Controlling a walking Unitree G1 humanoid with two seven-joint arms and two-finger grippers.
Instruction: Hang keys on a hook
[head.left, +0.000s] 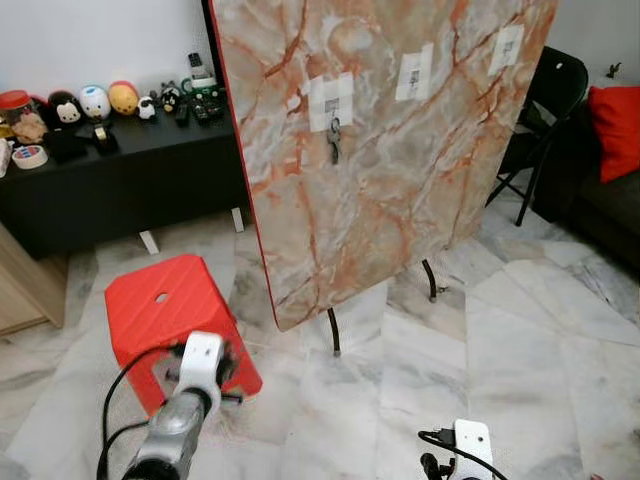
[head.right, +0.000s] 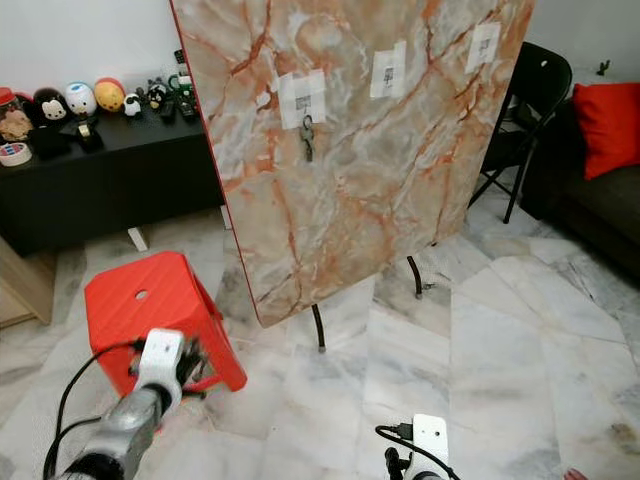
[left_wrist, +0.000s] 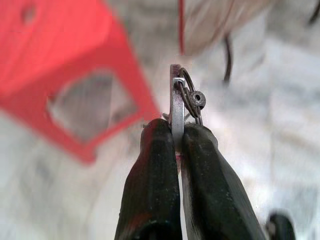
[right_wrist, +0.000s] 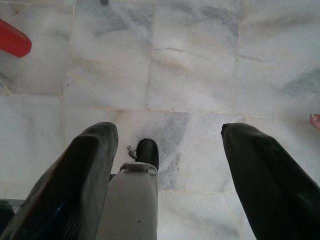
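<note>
The left end effector (left_wrist: 176, 142) is clamped on the keys (left_wrist: 181, 102), low beside the red stool (head.left: 165, 310) and well short of the upended marble tabletop (head.left: 400, 150). The grip is only a thin edge pinch, so a swing on the way could twist the keys loose or turn the ring off a hook (head.left: 413, 78). Their long axis runs straight out from the fingertips, ring outermost. The right end effector (right_wrist: 170, 150) hangs wide open, holding nothing.

The keys (left_wrist: 186, 100) are a small metal bunch on a ring, pinched upright between the left gripper's (left_wrist: 176, 142) black fingers, ring poking out above the tips. Another set of keys (head.left: 334, 140) already hangs from the leftmost hook (head.left: 331, 108) on the marble board (head.left: 400, 180).
</note>
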